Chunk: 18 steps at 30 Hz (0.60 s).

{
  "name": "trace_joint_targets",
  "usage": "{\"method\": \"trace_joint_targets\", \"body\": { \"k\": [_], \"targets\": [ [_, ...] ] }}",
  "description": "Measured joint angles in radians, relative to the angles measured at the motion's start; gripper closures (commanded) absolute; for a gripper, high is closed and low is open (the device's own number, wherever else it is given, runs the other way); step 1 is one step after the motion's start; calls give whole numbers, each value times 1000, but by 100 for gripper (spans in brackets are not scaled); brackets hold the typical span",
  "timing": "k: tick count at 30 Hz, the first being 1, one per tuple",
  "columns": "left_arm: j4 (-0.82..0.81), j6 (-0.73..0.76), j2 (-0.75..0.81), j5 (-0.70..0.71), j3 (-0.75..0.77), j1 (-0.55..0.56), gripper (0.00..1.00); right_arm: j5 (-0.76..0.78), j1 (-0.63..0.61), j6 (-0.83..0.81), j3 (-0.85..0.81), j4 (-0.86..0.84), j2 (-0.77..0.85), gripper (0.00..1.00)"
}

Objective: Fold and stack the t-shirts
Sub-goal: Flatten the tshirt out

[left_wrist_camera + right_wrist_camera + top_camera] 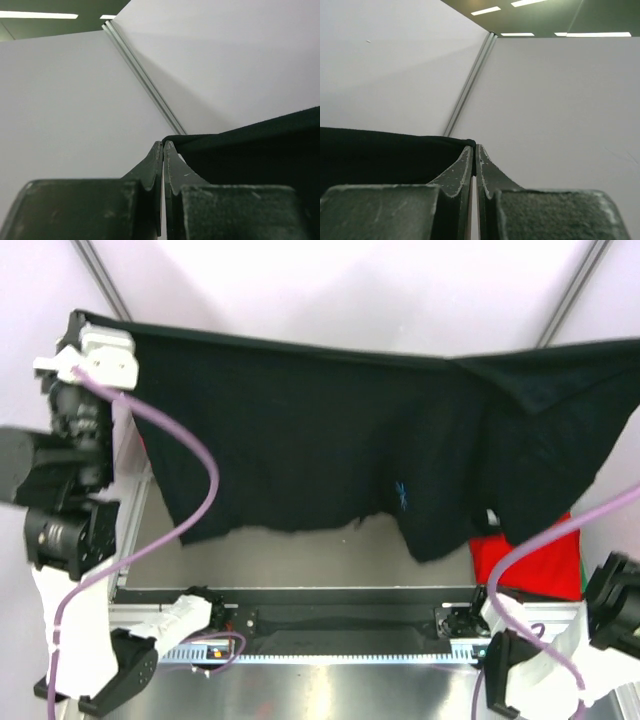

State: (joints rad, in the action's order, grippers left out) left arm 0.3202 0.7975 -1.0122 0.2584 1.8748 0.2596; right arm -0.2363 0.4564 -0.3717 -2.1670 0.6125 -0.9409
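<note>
Top camera looks down; wrist cameras upward (all share black t-shirt (300,430)).

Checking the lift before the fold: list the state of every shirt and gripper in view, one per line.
black t-shirt: held up, stretched wide between both grippers, lower edge hanging loose.
red t-shirt: lying on the table at the right, partly hidden by the black t-shirt.
left gripper: shut on a top corner of the black t-shirt.
right gripper: shut on the other top corner of the black t-shirt.
</note>
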Motion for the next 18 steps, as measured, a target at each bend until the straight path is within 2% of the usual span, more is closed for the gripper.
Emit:
{"method": "trace_joint_targets", "body": {
  "k": [3,8,15,18],
  "targets": [
    [-42,29,-69,29,5,0,100,-2,0,0,-16,-28,-66,100],
    [-90,29,-203,34,-44,3,100,-27,-3,-8,133,-100,-172,100],
    [-92,-106,-353,-29,-327,11,100,-79,-10,-55,680,-239,-293,100],
    [-141,-111,-439,-27,-437,15,100,-82,-17,-85,813,-255,-372,100]
  ]
}}
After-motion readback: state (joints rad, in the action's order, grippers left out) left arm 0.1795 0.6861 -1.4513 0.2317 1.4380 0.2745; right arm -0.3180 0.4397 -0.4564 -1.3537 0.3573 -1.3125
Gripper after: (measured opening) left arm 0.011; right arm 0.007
